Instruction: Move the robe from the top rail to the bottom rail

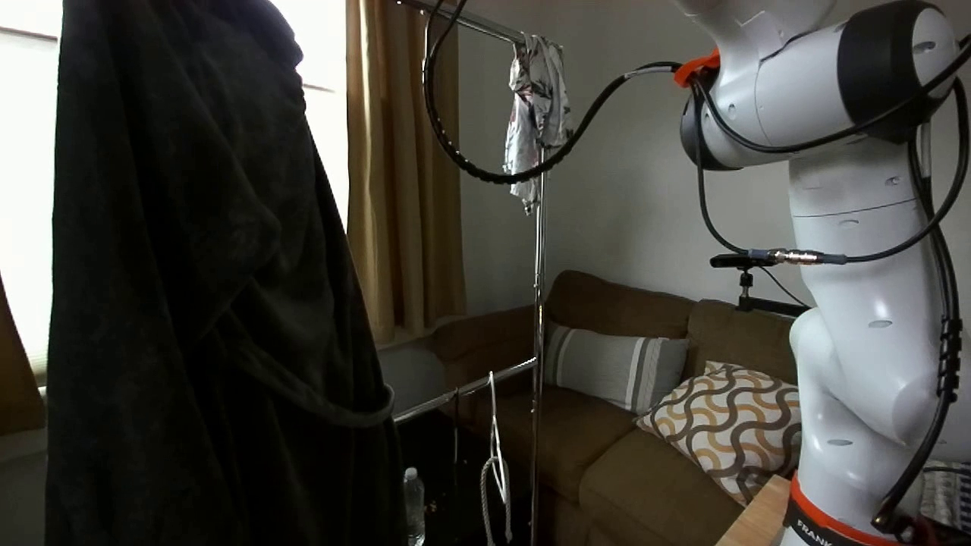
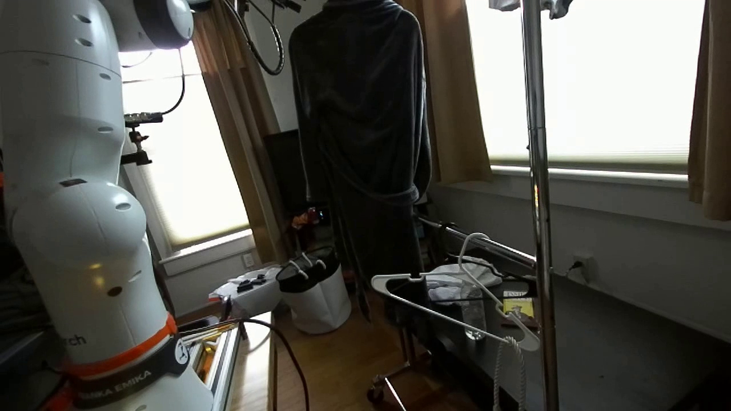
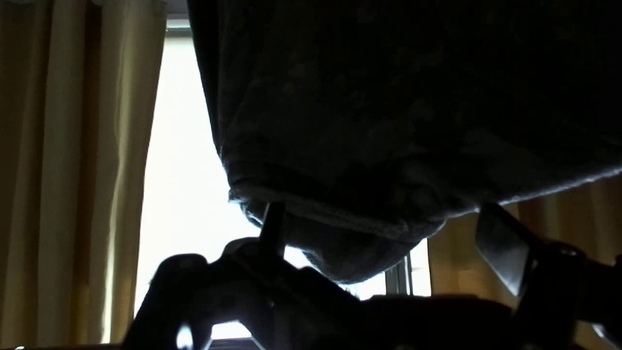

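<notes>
Wrist view: gripper [image 3: 384, 228] jaws spread, robe [image 3: 403, 112] beyond at 12 o'clk: charcoal, plush, heavy vert. folds. In an ext. view it hangs upright, top cropped, belt [image 1: 349, 417] drooping; bottom rail [image 1: 432, 403] at its 4 o'clk, top rail [image 1: 489, 27] approx. 1:30.

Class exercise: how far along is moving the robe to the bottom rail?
Done: nothing I can confirm; the robe is cut off at the top, so whether it's off the top rail is hidden. In hand: the gripper stands open by the robe. Left: hanging it on the bottom rail, well below its shoulders.
</notes>
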`<state>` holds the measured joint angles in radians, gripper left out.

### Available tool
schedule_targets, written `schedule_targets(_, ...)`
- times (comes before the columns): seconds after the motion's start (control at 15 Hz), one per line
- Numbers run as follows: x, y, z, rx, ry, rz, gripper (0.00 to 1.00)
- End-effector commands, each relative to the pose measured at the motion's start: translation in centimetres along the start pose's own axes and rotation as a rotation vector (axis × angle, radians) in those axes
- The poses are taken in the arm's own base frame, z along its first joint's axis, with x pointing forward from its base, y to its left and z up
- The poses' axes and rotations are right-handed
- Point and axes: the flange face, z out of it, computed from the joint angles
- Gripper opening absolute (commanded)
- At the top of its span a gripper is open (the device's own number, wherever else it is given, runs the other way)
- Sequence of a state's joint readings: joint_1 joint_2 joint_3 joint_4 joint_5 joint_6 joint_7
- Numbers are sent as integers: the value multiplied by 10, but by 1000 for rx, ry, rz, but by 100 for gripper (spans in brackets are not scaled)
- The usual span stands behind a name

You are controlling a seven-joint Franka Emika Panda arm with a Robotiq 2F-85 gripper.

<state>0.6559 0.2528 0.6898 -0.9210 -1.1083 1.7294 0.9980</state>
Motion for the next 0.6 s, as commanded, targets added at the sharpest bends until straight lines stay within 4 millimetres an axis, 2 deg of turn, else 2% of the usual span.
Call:
schedule_targets(0.0,-1,-24,0,83,26,65,100)
schedule_targets(0.2,-2,-38,1,114,67,108,100)
schedule_targets(0.53,-15,-62,18,70,100,148,100)
